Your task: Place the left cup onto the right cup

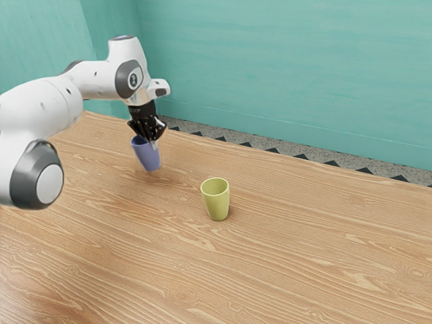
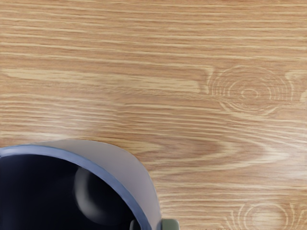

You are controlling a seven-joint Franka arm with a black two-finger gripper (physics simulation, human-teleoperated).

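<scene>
A blue cup hangs slightly tilted just above the wooden table, toward the exterior view's left. My black gripper is shut on its rim from above. In the wrist view the blue cup shows as a dark open mouth with a blue rim right under my hand. A green cup stands upright on the table, to the exterior view's right of the blue cup and a little nearer the camera, well apart from it.
The wooden table reaches to a teal wall at the back, with a speckled floor strip along its far edge. My white arm enters from the exterior view's left.
</scene>
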